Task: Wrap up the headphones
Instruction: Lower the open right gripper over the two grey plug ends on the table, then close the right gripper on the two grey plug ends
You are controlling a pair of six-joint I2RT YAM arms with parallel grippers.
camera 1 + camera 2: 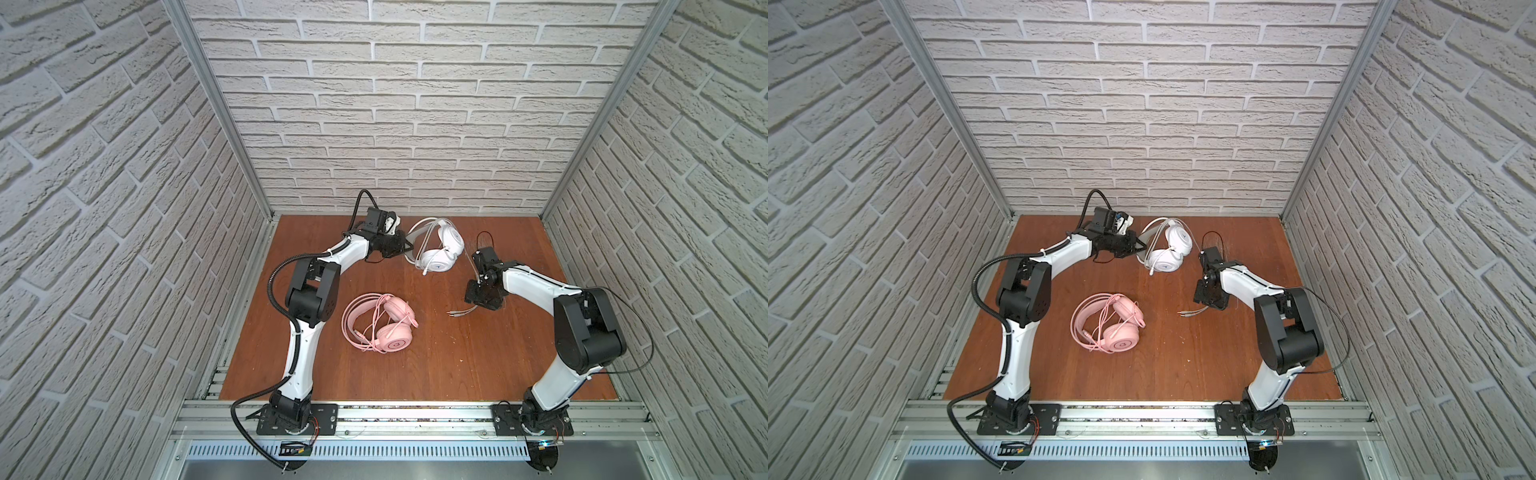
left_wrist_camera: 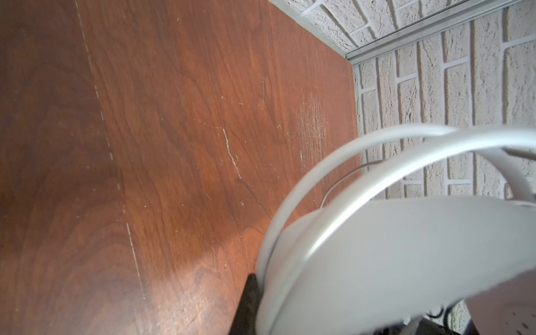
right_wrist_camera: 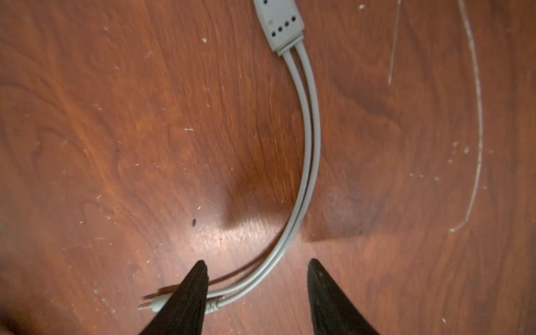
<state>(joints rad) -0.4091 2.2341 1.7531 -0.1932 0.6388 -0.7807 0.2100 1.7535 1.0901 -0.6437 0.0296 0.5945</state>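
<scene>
The left arm is stretched toward the back wall, its left gripper (image 1: 405, 245) clamped on the grey band of the white headset (image 1: 438, 249). The right gripper (image 3: 258, 278) is held low over the twin grey plug leads (image 3: 307, 139), jaws parted, nothing grasped. The pink headset (image 1: 380, 324) lies mid-table (image 1: 436, 365); bare wood is left toward the front edge.

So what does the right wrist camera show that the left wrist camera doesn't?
Only the right wrist view shows the open right gripper over the grey twin cord, its plugs and the splitter block lying on the table. Only the left wrist view shows the white headset's headband, a brick wall and the shut left gripper's black finger against the band. Both show the scratched wooden table.
</scene>
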